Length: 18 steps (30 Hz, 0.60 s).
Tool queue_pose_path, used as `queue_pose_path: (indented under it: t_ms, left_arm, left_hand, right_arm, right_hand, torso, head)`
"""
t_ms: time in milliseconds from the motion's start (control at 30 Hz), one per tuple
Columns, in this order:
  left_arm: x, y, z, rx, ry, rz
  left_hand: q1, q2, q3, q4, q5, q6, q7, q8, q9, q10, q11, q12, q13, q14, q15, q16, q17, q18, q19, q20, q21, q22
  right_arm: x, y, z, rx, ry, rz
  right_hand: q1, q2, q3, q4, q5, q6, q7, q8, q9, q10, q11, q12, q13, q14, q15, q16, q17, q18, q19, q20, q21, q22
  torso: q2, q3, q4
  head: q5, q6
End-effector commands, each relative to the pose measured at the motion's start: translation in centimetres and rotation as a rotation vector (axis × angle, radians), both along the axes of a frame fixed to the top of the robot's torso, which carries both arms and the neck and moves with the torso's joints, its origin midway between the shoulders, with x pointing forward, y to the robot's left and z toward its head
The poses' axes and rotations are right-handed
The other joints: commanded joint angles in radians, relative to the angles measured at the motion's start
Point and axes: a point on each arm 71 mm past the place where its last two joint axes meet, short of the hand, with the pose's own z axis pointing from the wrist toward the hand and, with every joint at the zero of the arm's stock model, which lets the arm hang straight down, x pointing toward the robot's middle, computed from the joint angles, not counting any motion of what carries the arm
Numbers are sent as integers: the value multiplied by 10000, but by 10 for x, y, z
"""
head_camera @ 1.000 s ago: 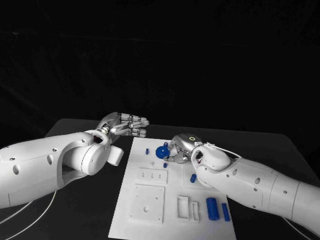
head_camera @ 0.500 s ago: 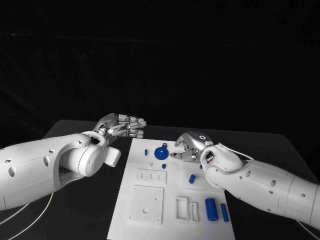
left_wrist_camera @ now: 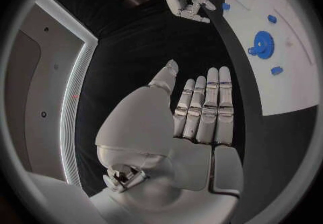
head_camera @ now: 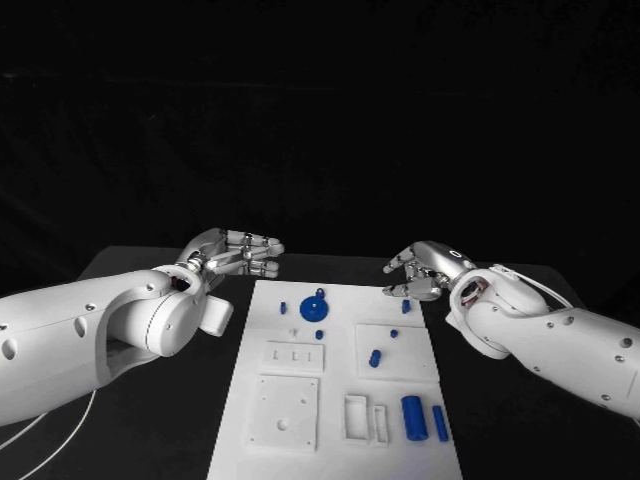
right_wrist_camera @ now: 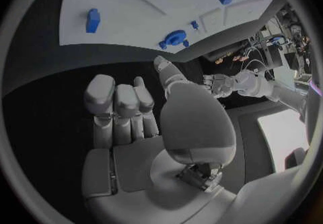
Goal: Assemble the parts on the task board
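Head view: left hand (head_camera: 238, 251), right hand (head_camera: 424, 270) both empty, fingers apart.

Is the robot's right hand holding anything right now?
No, it is empty. The right hand hovers past the task board's far corner, fingers loosely curled around nothing.

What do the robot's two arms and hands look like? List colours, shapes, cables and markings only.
Both arms are thick, rounded white shells with small dark dots. The left arm has a bulbous wrist joint, and a thin white cable trails beneath it. The right arm carries a thin white cable looped near the wrist. The left hand and right hand are silver metal with segmented fingers.
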Motion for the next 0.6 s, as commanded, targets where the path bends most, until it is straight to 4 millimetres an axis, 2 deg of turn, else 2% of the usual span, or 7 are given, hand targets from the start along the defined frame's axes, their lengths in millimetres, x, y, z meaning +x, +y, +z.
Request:
queue_pose_path:
  t_ms: [33,167,233,400,467,600]
  left_arm:
    - [0,-1,1,-41,-73,-207]
    - [1,0,1,-35,-61,-229]
    - [1,0,0,-32,-54,-238]
    - [2,1,0,-24,-59,-214]
    - [2,0,0,-22,-62,-210]
    - [2,0,0,-23,-73,-211]
  left_hand:
    - [31,0,22,-16,2,20,25,13,15,98,2,6,9,-29,-11,-55,7,-65,-31,-8,69,-9]
    - [36,44,20,-41,10,35,11,12,15,302,-54,3,8,-14,-30,-54,7,-76,-29,-26,80,-4]
    - [36,61,22,-45,15,41,5,14,15,348,-66,3,7,-7,-37,-53,7,-80,-28,-31,83,-2]
    - [36,51,0,-78,17,33,14,12,15,254,-37,-5,6,-16,-28,-61,5,-92,-36,-35,87,0]
    - [36,49,-5,-86,16,32,17,12,15,202,-25,-3,7,-19,-25,-61,5,-91,-38,-33,88,0]
    - [42,48,-8,-98,21,19,24,10,14,123,-5,-3,7,-20,-20,-60,6,-87,-41,-29,89,1]
  right_arm:
    - [-1,-7,-4,704,1081,991]
    - [0,-23,-4,631,1288,989]
    - [1,-32,-5,524,1370,971]
    - [4,-44,-9,391,1525,832]
    - [6,-48,-11,338,1582,757]
    - [10,-53,-19,287,1689,607]
  right_hand:
    - [-61,142,-136,-269,226,-123,-5,-8,-2,-66,-42,-62,-13,-38,-5,-55,29,0,328,4,-39,1102]
    - [-27,293,-483,-590,368,-201,-19,3,3,-95,-70,-110,-34,-43,-21,-90,34,-6,310,-4,-25,1106]
    - [4,296,-539,-671,361,-225,-20,-12,-3,-108,-76,-129,-45,-53,-22,-114,23,-12,302,-8,-28,1105]
    - [54,327,-626,-783,356,-398,-23,-5,1,-120,-100,-150,-53,-57,-35,-145,14,-28,290,-20,-25,1105]
    - [87,327,-665,-825,341,-508,-28,-5,1,-131,-122,-167,-61,-61,-47,-159,9,-35,284,-29,-25,1105]
    - [142,320,-765,-844,313,-1135,-18,-28,-19,-141,-149,-192,-72,-61,-65,-173,13,-44,278,-46,-20,1106]
  torso:
    - [-10,65,-95]
    - [-8,100,-133]
    - [-17,82,-109]
    - [-13,98,-109]
    - [-10,75,-95]
    - [-9,71,-80]
  head:
    - [1,1]
    - [14,-19]
    - [-17,-39]
    - [-84,-48]
    - [-126,-57]
    - [-159,-76]
